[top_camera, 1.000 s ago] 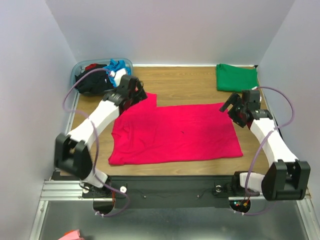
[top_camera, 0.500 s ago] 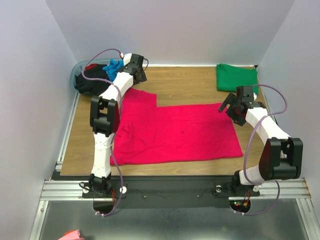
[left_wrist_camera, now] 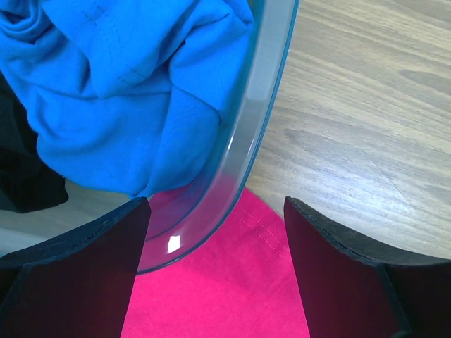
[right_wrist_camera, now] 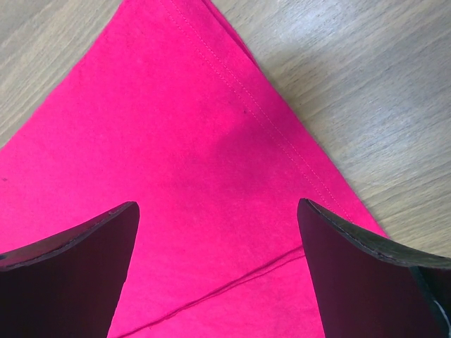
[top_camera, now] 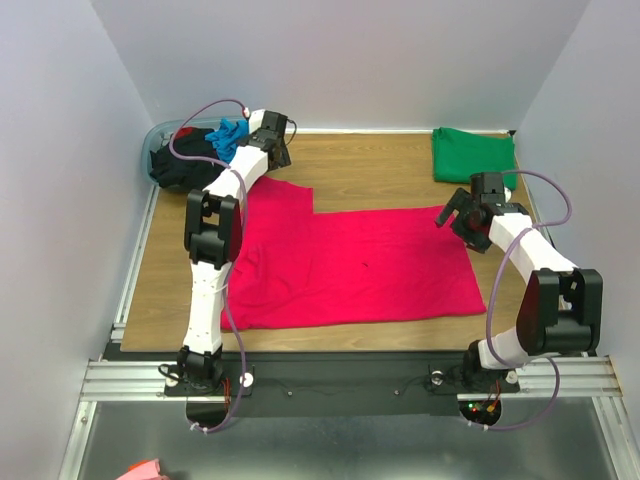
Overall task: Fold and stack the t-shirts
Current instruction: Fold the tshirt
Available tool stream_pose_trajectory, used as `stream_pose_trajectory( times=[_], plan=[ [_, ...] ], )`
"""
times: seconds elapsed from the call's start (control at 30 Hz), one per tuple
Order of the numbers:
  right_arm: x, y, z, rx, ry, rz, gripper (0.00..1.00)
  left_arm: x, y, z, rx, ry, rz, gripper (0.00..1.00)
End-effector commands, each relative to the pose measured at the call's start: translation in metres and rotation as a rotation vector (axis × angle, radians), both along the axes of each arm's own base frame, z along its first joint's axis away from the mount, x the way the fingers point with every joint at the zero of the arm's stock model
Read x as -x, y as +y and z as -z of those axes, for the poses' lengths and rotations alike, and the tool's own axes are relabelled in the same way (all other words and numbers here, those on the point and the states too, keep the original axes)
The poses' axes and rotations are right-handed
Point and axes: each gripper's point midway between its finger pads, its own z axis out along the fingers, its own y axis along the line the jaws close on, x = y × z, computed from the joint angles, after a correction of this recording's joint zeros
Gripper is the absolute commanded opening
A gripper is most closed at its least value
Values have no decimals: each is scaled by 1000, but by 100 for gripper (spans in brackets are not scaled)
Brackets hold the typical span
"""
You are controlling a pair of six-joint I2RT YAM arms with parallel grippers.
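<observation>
Our left gripper stands wide open with nothing between its fingers. It hangs at the far left of the tabletop, over the curved rim of the translucent tub. Inside that rim a turquoise-blue t-shirt lies bunched, with the black t-shirt beside it in the tub. Just below the rim we see a corner of the magenta-red t-shirt; from the wrist view it seems to reach the tub's edge, though we cannot tell if it touches. Our right gripper is also spread wide and holds nothing. It is poised above the far right corner of the same shirt, where the stitched hem meets bare wood. Its fingertips do not touch the cloth. The magenta-red shirt lies spread flat across the middle of the tabletop. The green t-shirt sits folded in the far right corner, apart from it.
</observation>
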Motion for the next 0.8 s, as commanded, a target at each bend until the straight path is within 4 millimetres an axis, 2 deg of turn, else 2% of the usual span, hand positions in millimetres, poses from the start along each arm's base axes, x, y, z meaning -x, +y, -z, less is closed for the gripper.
stream_pose_trajectory(
  times=[0.0,0.07,0.1,0.17,0.2,0.23,0.27,0.3,0.37,0.47,0.57,0.67,0.7,0.73,0.77],
  plan=[
    [-16,-3,-18,20,-72,-6,100,9,-11,-18,51,-23,6,87],
    [-17,-2,-18,15,-75,-13,100,8,-6,-39,42,-62,-23,87],
    [-16,-2,-18,14,-73,-14,100,7,-4,-62,45,-98,-30,87],
    [-16,-1,-17,12,-72,-19,100,5,-1,-88,47,-146,-42,87],
    [-16,-1,-17,12,-73,-21,100,5,-1,-112,59,-188,-45,87],
    [-15,0,-16,9,-70,-21,100,7,-1,-122,65,-205,-41,88],
    [-14,0,-17,9,-70,-23,100,10,-2,-141,77,-241,-35,88],
    [-15,0,-17,7,-71,-25,100,11,-3,-151,85,-263,-32,88],
    [-15,0,-18,7,-74,-26,100,19,-9,-158,108,-274,-15,88],
    [-15,0,-16,7,-71,-25,100,29,-15,-151,105,-260,-17,88],
    [-16,1,-14,2,-69,-21,100,40,-26,-128,111,-210,-38,88],
    [-16,2,-11,-2,-62,-24,100,44,-35,-93,124,-140,-47,88],
    [-15,1,-11,1,-61,-23,100,44,-36,-75,116,-97,-48,88],
    [-15,1,-12,0,-63,-24,100,43,-40,-71,122,-84,-43,88],
    [-15,0,-12,6,-63,-22,100,44,-41,-55,116,-49,-48,88]
  ],
)
